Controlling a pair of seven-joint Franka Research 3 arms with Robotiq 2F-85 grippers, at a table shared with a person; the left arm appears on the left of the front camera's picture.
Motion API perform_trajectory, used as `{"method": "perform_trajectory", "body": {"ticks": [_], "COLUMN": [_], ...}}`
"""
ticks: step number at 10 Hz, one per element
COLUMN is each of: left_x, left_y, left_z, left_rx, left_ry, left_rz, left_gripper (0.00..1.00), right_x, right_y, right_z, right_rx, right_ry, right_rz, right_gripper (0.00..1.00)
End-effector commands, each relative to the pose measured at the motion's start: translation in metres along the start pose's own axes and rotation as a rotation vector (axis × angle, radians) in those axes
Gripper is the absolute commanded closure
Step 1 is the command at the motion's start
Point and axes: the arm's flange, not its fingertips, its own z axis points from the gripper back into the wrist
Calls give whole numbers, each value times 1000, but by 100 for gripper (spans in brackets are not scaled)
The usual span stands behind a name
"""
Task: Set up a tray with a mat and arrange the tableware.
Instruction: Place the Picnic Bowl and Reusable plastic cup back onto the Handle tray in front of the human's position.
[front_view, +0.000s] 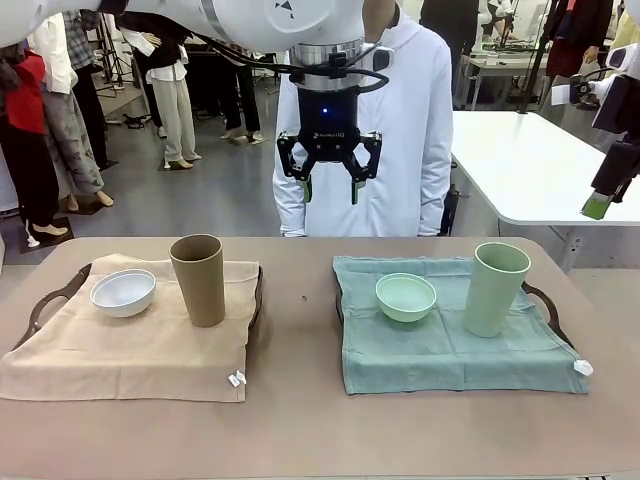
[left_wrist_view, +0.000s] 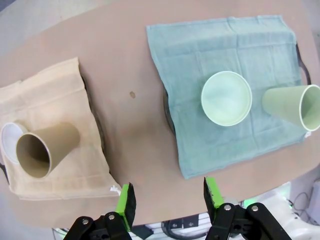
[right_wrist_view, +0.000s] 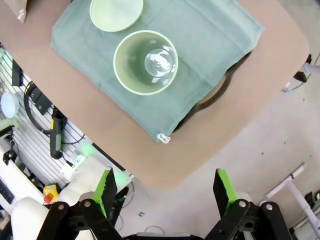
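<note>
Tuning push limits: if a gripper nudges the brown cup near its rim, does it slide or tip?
Probably tips. The brown cup is tall, narrower at the base than at the rim, and looks empty in the left wrist view, so likely light. It stands on the beige mat, whose cloth may wrinkle and grab the base instead of letting it slide. The white bowl sits just beside it.

A person in a white hoodie (front_view: 415, 120) stands at the far side of the brown table (front_view: 300, 430), a white table (front_view: 530, 165) behind.
</note>
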Motion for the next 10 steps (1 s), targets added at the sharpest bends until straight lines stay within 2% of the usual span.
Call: {"method": "perform_trajectory", "body": {"ticks": [1, 6, 7, 8, 10], "left_x": [-1, 0, -5, -9, -22], "left_y": [3, 0, 35, 72, 143], "left_z": [3, 0, 15, 28, 42], "left_rx": [-4, -1, -138, -241, -335], "left_ry": [0, 0, 50, 47, 101], "left_rz": [-2, 0, -32, -84, -140], "left_gripper": [28, 27, 27, 27, 27], "right_x": [0, -6, -16, -24, -46], "right_y": [1, -2, -10, -22, -53], "right_z": [-1, 4, 8, 11, 8], "right_rx": [22, 21, 17, 32, 109], "right_ry": [-13, 10, 8, 14, 85], "right_rz": [3, -9, -42, -104, -236], "right_gripper": [0, 0, 0, 0, 0]}}
